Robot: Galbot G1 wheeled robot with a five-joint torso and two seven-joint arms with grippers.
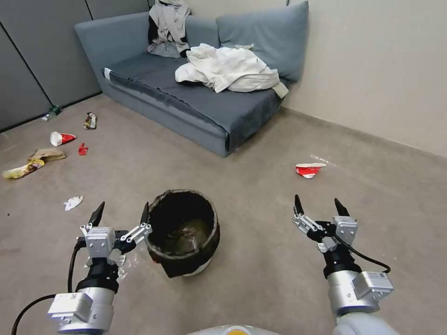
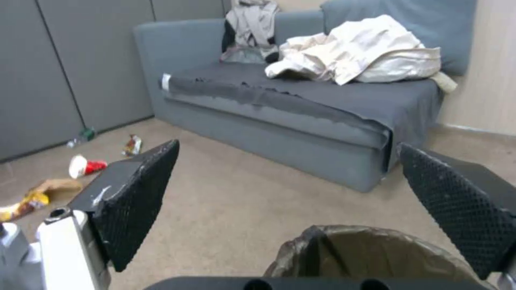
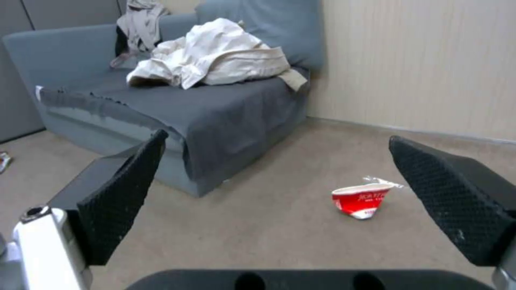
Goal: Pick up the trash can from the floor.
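Bin (image 1: 184, 230) is seen on floor (image 1: 260, 274), lower centre. Left pincer (image 1: 122, 211) is spread wide, empty, its inner finger beside rim. Right pincer (image 1: 319, 203) likewise, well apart. Crushed cup (image 1: 309, 170) is seen centre-right; sofa (image 1: 195, 97) behind.

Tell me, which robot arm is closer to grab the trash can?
The left. Its open left gripper has one finger right beside the trash can rim. The right gripper, also open, hangs farther away over bare floor.
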